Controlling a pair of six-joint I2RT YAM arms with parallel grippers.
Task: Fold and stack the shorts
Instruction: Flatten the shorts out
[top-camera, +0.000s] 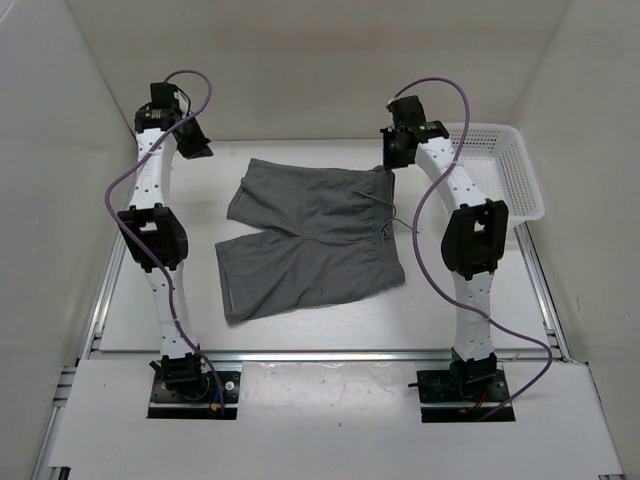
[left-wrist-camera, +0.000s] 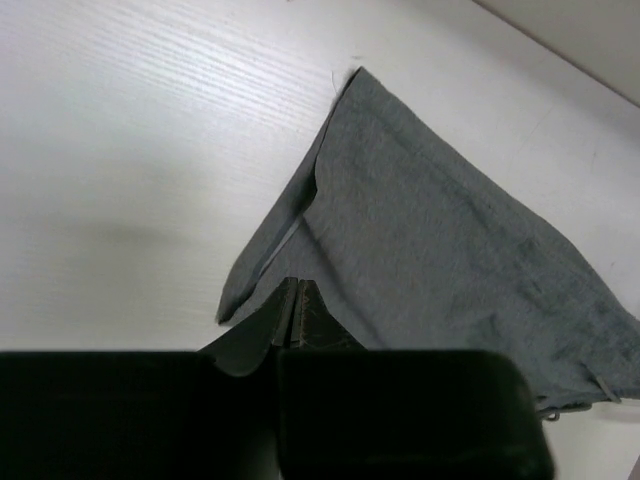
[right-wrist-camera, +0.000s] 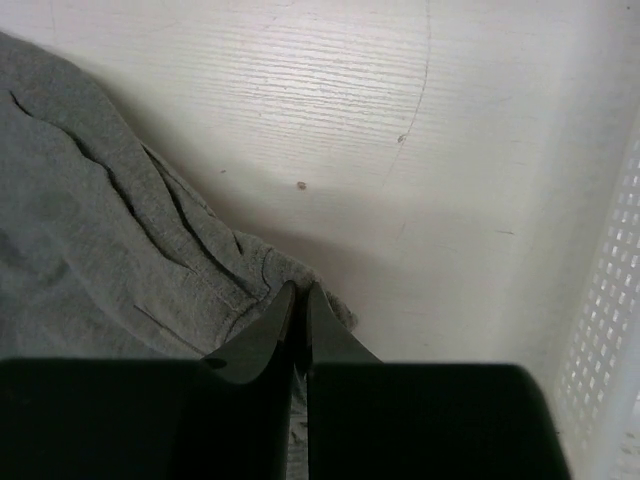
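Note:
The grey shorts (top-camera: 310, 235) lie spread flat on the white table, waistband to the right and two legs to the left. My right gripper (top-camera: 390, 160) stands at the far right waistband corner. In the right wrist view it (right-wrist-camera: 300, 290) is shut on the bunched corner of the shorts (right-wrist-camera: 100, 240), and creases run toward the tips. My left gripper (top-camera: 197, 143) hovers off the far left leg corner. In the left wrist view it (left-wrist-camera: 293, 285) is shut and holds nothing, with the leg of the shorts (left-wrist-camera: 430, 220) lying flat ahead. The drawstring (top-camera: 388, 215) trails near the waistband.
A white mesh basket (top-camera: 500, 165) stands at the far right of the table, close to my right arm; its wall shows in the right wrist view (right-wrist-camera: 610, 300). White walls close in the back and both sides. A metal rail (top-camera: 330, 355) runs along the table's near edge.

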